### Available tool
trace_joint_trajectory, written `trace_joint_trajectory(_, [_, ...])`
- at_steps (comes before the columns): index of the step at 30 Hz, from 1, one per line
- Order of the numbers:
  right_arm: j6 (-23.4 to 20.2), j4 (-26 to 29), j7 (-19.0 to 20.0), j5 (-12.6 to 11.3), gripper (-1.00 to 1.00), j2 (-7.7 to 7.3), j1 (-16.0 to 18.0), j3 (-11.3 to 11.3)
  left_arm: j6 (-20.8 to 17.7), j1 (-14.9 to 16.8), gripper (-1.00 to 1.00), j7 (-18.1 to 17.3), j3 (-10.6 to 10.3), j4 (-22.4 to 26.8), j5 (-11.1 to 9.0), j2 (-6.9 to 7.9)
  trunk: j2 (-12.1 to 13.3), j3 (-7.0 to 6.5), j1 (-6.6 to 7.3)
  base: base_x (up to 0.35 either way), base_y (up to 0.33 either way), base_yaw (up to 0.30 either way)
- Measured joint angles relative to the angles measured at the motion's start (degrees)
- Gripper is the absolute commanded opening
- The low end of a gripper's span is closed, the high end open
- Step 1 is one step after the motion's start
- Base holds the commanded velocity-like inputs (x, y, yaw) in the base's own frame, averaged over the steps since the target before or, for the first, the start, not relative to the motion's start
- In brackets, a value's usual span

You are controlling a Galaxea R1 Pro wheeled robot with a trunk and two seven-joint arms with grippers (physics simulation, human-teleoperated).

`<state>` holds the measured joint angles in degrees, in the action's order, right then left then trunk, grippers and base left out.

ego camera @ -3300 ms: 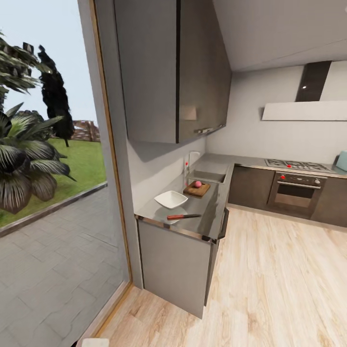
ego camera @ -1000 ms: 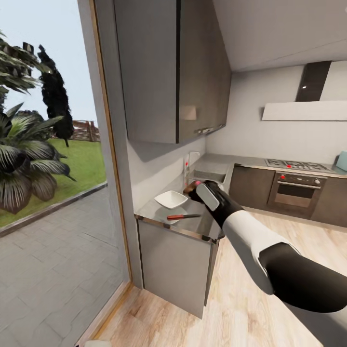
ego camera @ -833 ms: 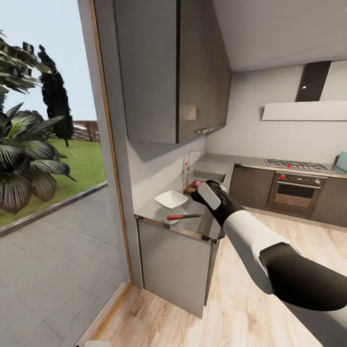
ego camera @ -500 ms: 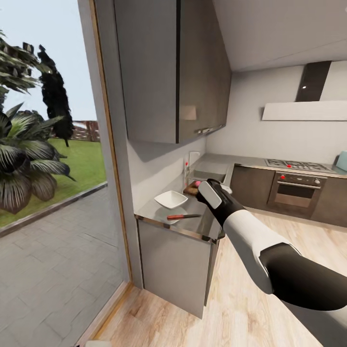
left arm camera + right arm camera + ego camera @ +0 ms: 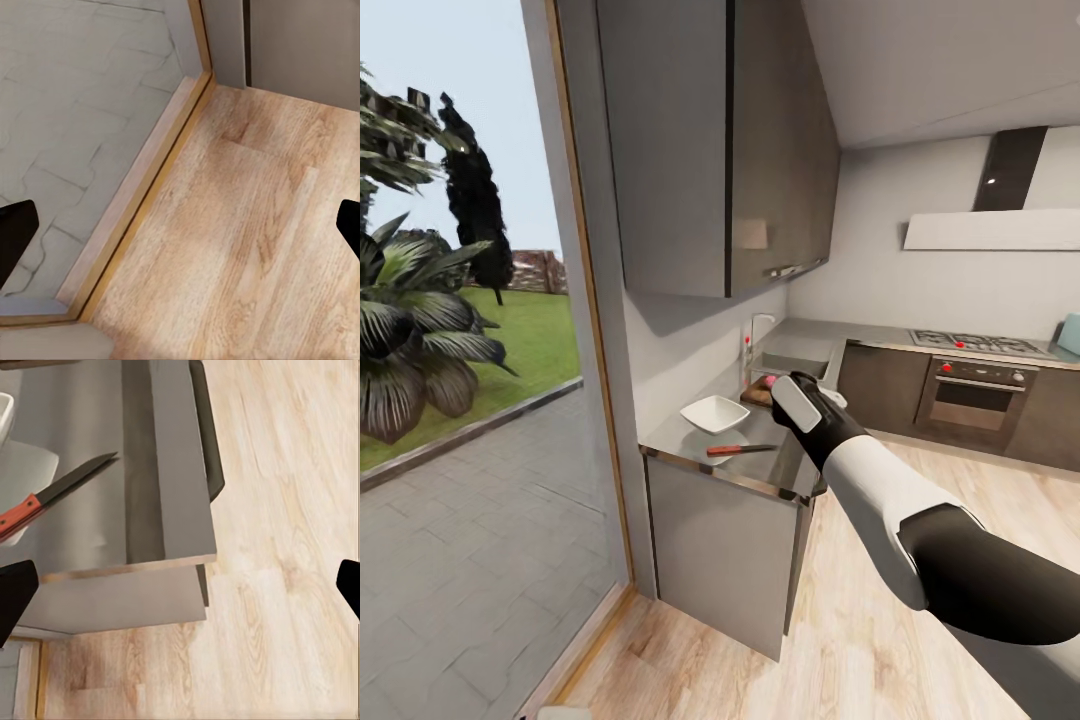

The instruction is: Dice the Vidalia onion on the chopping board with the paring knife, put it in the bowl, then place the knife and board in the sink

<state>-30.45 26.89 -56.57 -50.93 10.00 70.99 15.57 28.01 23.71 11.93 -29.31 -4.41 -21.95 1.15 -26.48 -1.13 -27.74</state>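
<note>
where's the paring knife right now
In the head view the paring knife lies flat on the countertop near its front edge, just in front of the white bowl, apart from it.

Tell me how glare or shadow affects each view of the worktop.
Head view: the glossy countertop mirrors the bowl, and the paring knife stays distinct. Right wrist view: the knife is sharp, with a dark band of shade beside it. Left wrist view: evenly lit floor.

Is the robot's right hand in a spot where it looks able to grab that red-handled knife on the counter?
Probably yes. The right hand is held above the countertop, open, and the paring knife lies flat and uncovered near the counter's front edge, with the white bowl beside it, not over it.
</note>
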Motion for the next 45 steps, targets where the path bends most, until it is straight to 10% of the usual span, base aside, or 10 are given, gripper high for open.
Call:
trace_joint_trajectory(33, [-5.9, -1.3, 2.3, 0.0, 1.0, 0.0, -0.1, 2.4, -3.0, 0.0, 1.0, -0.1, 0.0, 0.0, 0.0, 0.03, 0.0, 0.0, 0.02, 0.109, 0.0, 0.0])
trace_joint_trajectory(45, [-9.2, -4.6, 13.0, 0.0, 1.0, 0.0, -0.3, 2.6, -3.1, 0.0, 1.0, -0.1, 0.0, 0.0, 0.0, 0.03, 0.0, 0.0, 0.01, 0.235, 0.0, 0.0])
